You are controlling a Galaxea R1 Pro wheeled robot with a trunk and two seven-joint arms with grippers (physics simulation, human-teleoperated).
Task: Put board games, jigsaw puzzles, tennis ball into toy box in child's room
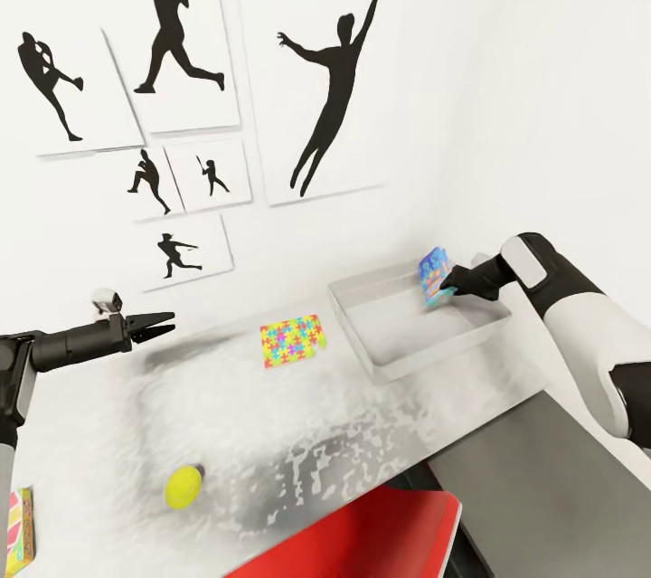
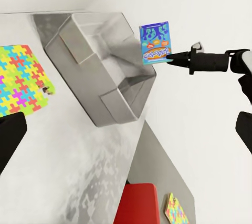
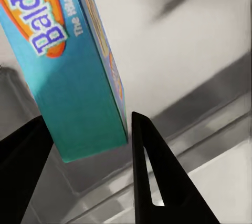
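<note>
Head view first, and we see the right gripper (image 1: 449,289) clamped on a bluish board game (image 1: 435,276), a thin flat cardboard box held upright on edge over the far corner of the toy box (image 1: 391,355), a shallow light grey tray with low sloping walls. From the right wrist we read teal card and the letters "Balde" (the rest runs off the edge), with both dark fingers (image 3: 157,176) pinching the box's lower corner above the tray's smooth floor. Our left gripper (image 1: 161,323) hangs over the glossy, mottled white-grey table (image 1: 316,433), its pointed tips spread wide apart. One jigsaw puzzle (image 1: 292,339) lies flat beside the tray, bright interlocking pieces; the fuzzy tennis ball (image 1: 183,486) sits near the front edge.
</note>
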